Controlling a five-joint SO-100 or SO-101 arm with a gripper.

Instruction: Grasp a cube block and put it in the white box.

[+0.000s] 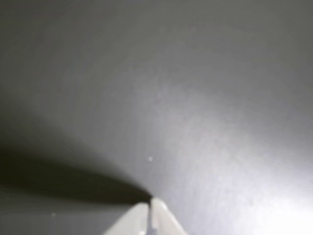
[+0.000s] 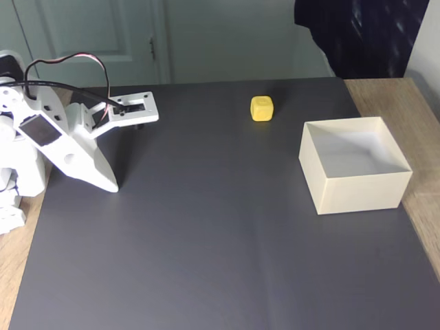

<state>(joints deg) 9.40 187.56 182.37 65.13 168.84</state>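
In the wrist view we see our fingers [image 1: 149, 203] pressed together at their tips with nothing between them, pointing down at the dark grey mat [image 1: 195, 98], where they cast a dark shadow to the left. In the fixed view the fingers [image 2: 110, 185] taper to a single white point that rests on or just above the mat [image 2: 206, 261], at its left side, with the arm [image 2: 41, 130] folded low behind them. The yellow cube [image 2: 262, 108] sits well apart from us, near the far edge of the mat and right of its middle. The white box [image 2: 357, 185] stands open-topped on the mat's right edge, nearer the camera than the cube and apart from it. Bare wooden counter [image 2: 419, 103] shows past the mat on the right.
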